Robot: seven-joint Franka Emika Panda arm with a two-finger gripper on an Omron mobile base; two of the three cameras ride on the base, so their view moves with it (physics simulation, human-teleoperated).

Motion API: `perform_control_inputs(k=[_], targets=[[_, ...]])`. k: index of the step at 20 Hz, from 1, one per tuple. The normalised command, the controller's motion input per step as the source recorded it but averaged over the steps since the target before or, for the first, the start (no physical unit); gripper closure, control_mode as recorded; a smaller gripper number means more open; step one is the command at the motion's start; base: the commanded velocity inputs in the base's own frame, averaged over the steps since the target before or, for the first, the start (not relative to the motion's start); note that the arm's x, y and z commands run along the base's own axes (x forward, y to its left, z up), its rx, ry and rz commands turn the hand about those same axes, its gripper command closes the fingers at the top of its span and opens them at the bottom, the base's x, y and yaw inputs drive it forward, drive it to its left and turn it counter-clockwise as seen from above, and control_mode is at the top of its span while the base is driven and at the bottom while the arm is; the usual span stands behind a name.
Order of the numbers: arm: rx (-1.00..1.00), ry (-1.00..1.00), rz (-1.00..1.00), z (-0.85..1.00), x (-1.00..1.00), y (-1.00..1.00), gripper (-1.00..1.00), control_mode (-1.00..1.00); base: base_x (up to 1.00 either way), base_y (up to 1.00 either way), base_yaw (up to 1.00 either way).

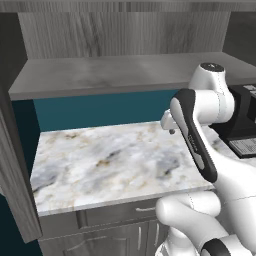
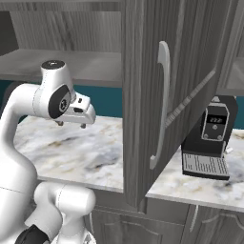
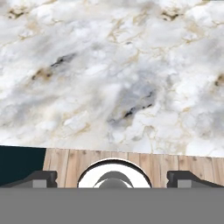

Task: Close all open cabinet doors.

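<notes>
Cabinet doors: two tall dark grey wood-grain wall-cabinet panels stand swung open over the counter; the right door (image 2: pixel 162 105), with its slim vertical silver bar handle (image 2: pixel 161 105), juts toward the near side in the right base view, and the left door (image 1: pixel 15 170) shows edge-on at the left of the left base view.
Door edges: the right door's lower corner hangs near the front edge of the white marble countertop (image 1: pixel 115 165).
Cabinet interior: a bare grey shelf (image 1: pixel 110 75) between the two doors.
Gripper: the white two-finger gripper (image 2: pixel 70 124) hangs above the marble, jaws spread wide, holding nothing, left of the right door.
Fingertips: dark tips (image 3: pixel 41 178) sit far apart in the hand view.
Open room: bare marble lies under and around the gripper.
Right side: a black coffee machine (image 2: pixel 212 143) stands on the counter beyond the right door.
</notes>
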Motion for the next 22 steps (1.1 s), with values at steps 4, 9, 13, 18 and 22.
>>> perform_control_inputs(k=[4,9,13,18,22], targets=[[0.00,0.00,0.00,0.00,0.00,0.00,-1.00,1.00,0.00,0.00,0.00],[0.00,0.00,0.00,0.00,0.00,0.00,-1.00,1.00,-0.02,0.00,0.00],[0.00,0.00,0.00,0.00,0.00,0.00,-1.00,1.00,-0.47,0.00,0.00],[0.00,0.00,0.00,0.00,0.00,0.00,-1.00,1.00,-0.53,0.00,0.00],[0.00,0.00,0.00,0.00,0.00,0.00,-1.00,1.00,-0.43,0.00,0.00]])
